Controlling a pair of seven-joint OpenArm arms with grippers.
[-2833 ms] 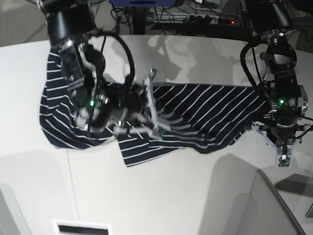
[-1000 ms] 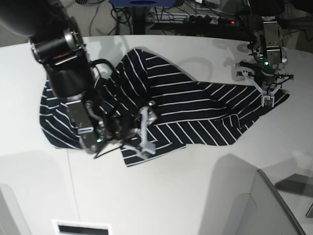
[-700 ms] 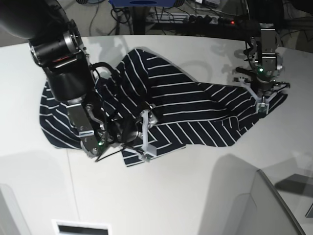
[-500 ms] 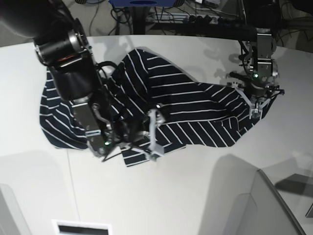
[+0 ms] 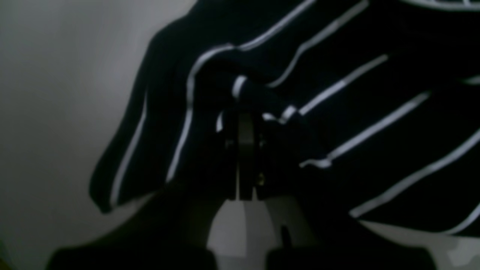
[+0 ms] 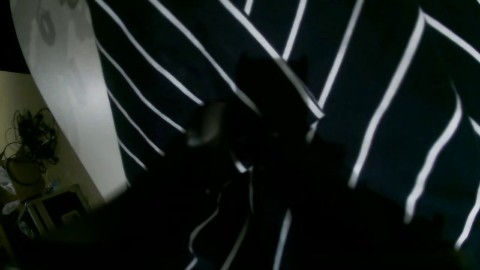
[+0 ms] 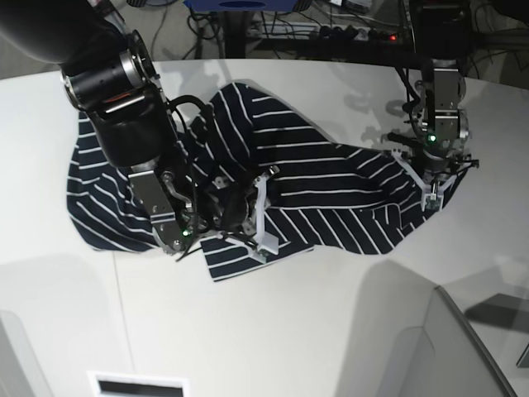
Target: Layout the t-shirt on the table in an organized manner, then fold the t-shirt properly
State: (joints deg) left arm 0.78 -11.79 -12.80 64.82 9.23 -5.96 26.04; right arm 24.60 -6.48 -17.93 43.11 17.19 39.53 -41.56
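Looking down from the base view onto a dark navy, soft fabric t-shirt (image 7: 331, 178) with thin white stripes, lying crumpled on a big, smooth, off-white tabletop (image 7: 314, 331) with a curved edge. Not flat and not folded: lots of wrinkles, one part bunched up toward the far side, one corner poking out toward the near side.

Reaching in on the left of that view with the big black right arm, low over the middle of the t-shirt, with the white right pincer (image 7: 260, 211) down on the striped cloth close to its near edge. Partly open and closing, but cannot tell if pinching any cloth. Too dark and blurry in the right wrist view, just white stripes and a black shape.

Coming down on the right of the base view with the left arm, with the left pincer (image 7: 431, 197) at the far right end of the t-shirt. Pressed together there, pinching a small fold of the t-shirt, with cloth bunched around the tips in the close-up left wrist view. Bare tabletop just beside that end.

Well apart from each other: one pincer near the middle of the cloth, the other at its end.

Behind the tabletop, a tangle of cables (image 7: 331, 33).
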